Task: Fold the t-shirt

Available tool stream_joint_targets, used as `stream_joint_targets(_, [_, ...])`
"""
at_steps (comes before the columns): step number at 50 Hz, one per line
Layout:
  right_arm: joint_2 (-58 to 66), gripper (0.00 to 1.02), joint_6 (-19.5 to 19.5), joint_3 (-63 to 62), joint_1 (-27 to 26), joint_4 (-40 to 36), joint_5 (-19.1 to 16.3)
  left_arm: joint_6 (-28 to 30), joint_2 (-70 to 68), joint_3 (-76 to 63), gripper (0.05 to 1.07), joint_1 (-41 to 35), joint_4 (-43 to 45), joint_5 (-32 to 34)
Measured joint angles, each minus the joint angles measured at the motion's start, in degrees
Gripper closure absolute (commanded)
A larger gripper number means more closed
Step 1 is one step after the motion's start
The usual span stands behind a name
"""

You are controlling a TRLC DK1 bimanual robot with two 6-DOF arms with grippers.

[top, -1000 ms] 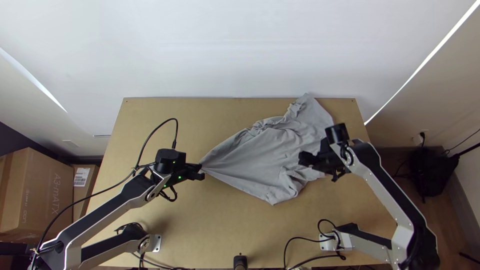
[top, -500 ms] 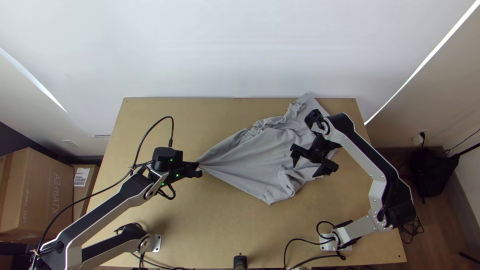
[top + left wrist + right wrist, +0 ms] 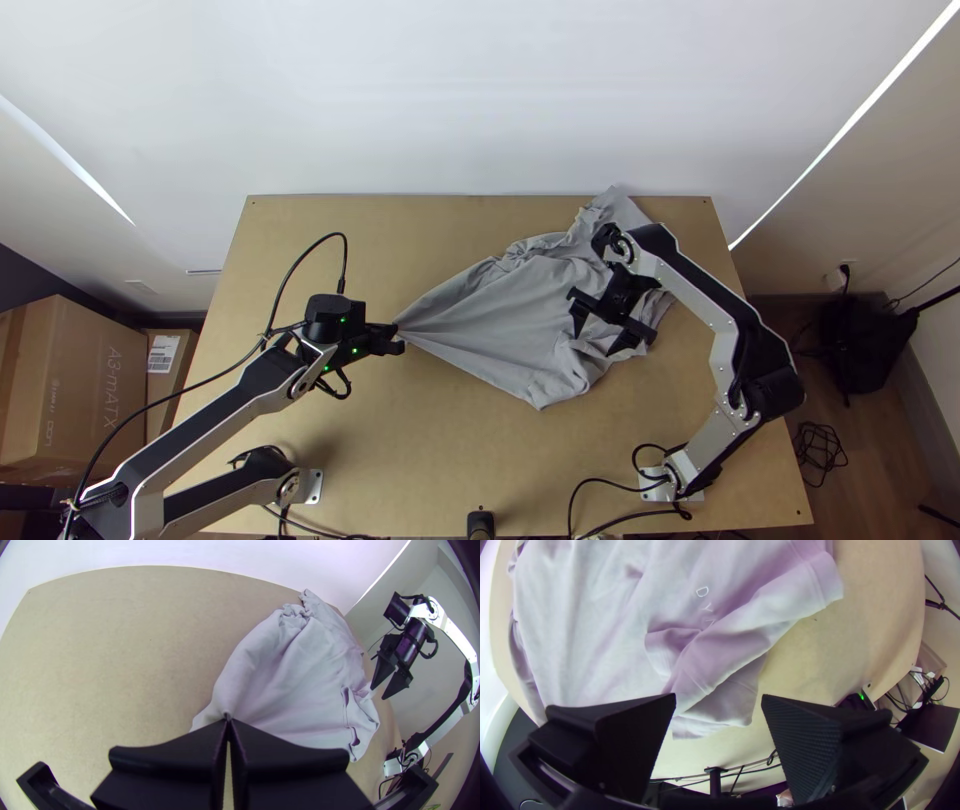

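Observation:
The grey t-shirt (image 3: 510,320) lies bunched and wrinkled, its left end drawn to a point at my left gripper (image 3: 399,336). In the left wrist view my left gripper (image 3: 228,721) is shut on that corner of the t-shirt (image 3: 300,675). Over the cloth's right part my right gripper (image 3: 592,328) stands open. In the right wrist view nothing is between the fingers of my right gripper (image 3: 718,699); a folded-over sleeve of the t-shirt (image 3: 595,640) lies beyond them.
The wooden table (image 3: 430,440) has bare surface in front of the cloth and at its back left. A small black object (image 3: 481,524) stands at the near edge. Cardboard boxes (image 3: 85,380) are left of the table.
My right gripper has come from the cloth's right side slightly leftward, turning and showing its spread fingers. My left gripper shifted slightly left with the cloth corner, then stayed still.

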Motion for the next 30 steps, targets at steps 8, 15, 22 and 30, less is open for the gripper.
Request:
stream_joint_targets(8, [1.2, 0.42, 0.0, 0.0, 0.7, 3.0, -0.1, 0.0, 0.0, 0.0, 1.05, 0.0, 0.0, 0.0])
stream_joint_targets(15, [1.7, 0.55, 0.0, -0.2, 1.1, 4.3, -0.4, 0.0, 0.0, 0.0, 1.05, 0.0, 0.0, 0.0])
stream_joint_targets(22, [2.6, 0.57, 0.0, -0.9, 1.7, 4.9, -0.4, 0.0, 0.0, 0.0, 1.05, 0.0, 0.0, 0.0])
stream_joint_targets(30, [2.8, 0.84, -0.2, -2.8, 2.2, 5.0, -0.4, 0.0, 0.0, 0.0, 1.05, 0.1, 0.0, 0.0])
